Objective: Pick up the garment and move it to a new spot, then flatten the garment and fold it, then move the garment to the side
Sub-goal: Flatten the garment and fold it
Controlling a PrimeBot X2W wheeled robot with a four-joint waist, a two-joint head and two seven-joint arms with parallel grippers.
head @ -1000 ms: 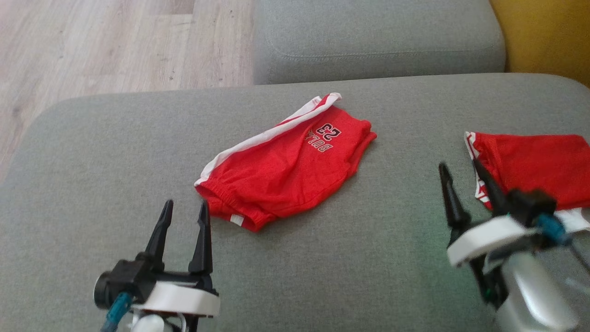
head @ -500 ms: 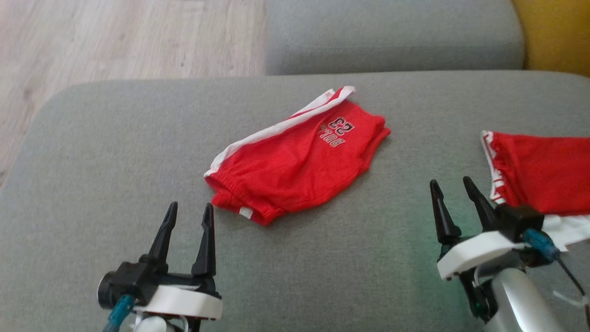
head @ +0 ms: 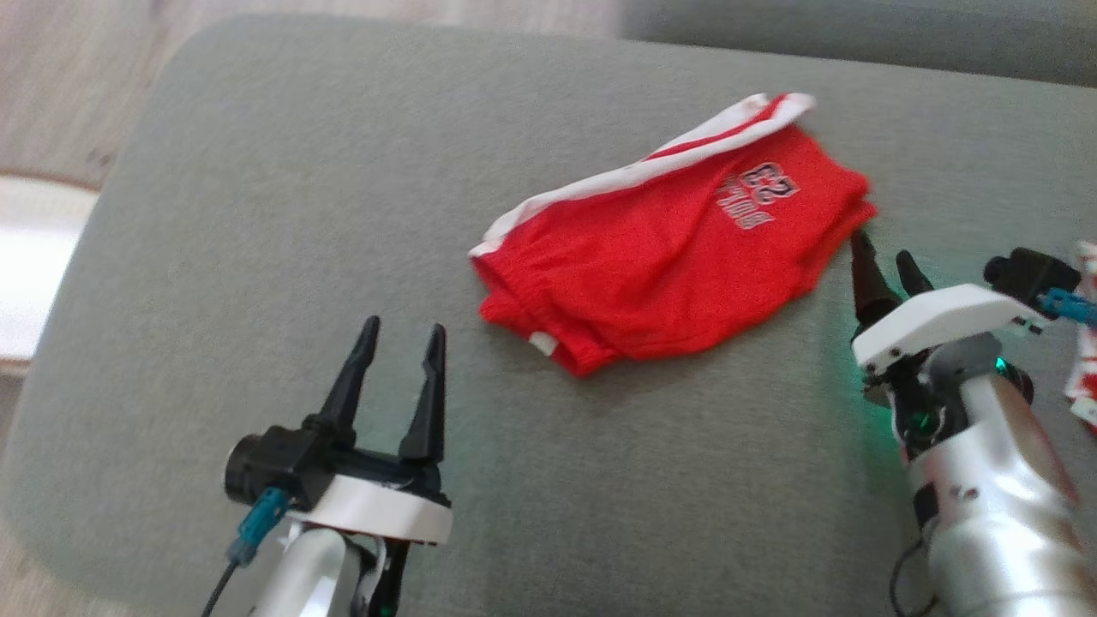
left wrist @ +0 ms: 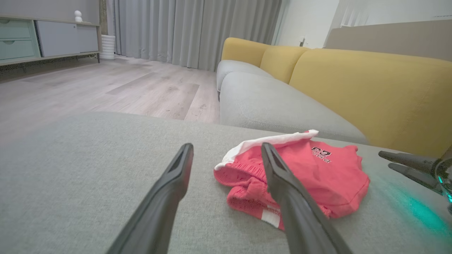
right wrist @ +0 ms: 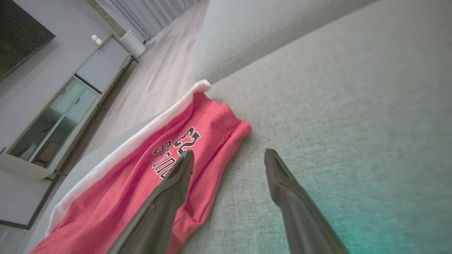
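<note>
Right, here's the red mesh shorts with the white side stripe and black "23" print, lying flat-ish on the wide grey fabric cushion, a little right of its middle. In the head view the long axis runs on a diagonal, from the gathered waistband at the near left up to the leg hem at the far right. The white stripe follows the far edge, and the print sits near the hem end.

The left gripper hovers over bare cushion just short of the waistband, its dark fingers spread wide with nothing between them. In its wrist view the waistband shows just beyond the tip of one finger.

The right gripper is over at the hem end, fingers parted wide and empty. One fingertip is just beside the hem's corner, and whether it touches I can't tell. A green glow spills onto the cushion by that wrist.

A scrap of red-and-white cloth peeks in at the right edge.
</note>
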